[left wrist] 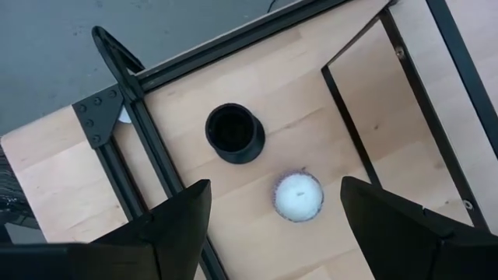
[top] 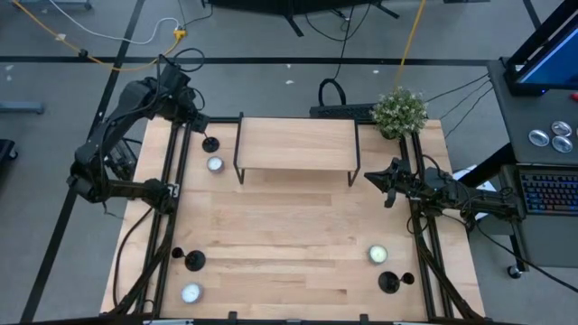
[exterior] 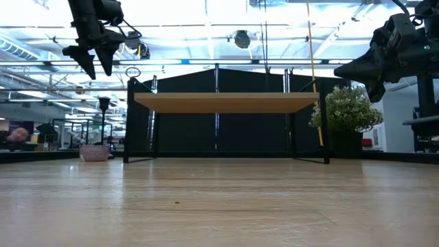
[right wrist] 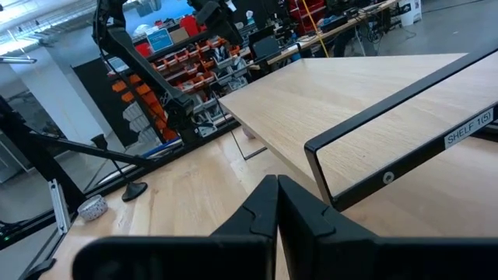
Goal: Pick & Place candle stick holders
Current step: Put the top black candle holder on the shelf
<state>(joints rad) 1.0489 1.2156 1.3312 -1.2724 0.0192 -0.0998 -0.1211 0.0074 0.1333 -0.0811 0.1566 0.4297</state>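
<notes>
Three black candle stick holders stand on their disc bases on the wooden table: one at the far left [top: 210, 143], one at the near left [top: 193, 261], one at the near right [top: 389, 282]. A white tealight lies beside each [top: 215, 164] [top: 191, 292] [top: 377, 255]. My left gripper [left wrist: 276, 233] hangs open well above the far-left holder [left wrist: 234, 132] and its tealight [left wrist: 298, 196], pointing steeply down. My right gripper [right wrist: 278, 202] is shut and holds nothing. It sits level at the table's right side [top: 372, 178], beside the shelf's right end.
A low wooden shelf on a black wire frame [top: 296, 144] stands at the middle of the far side. A potted plant [top: 400, 111] sits at the far right corner. Black frame rails [top: 176, 181] run along both table sides. The middle of the table is bare wood.
</notes>
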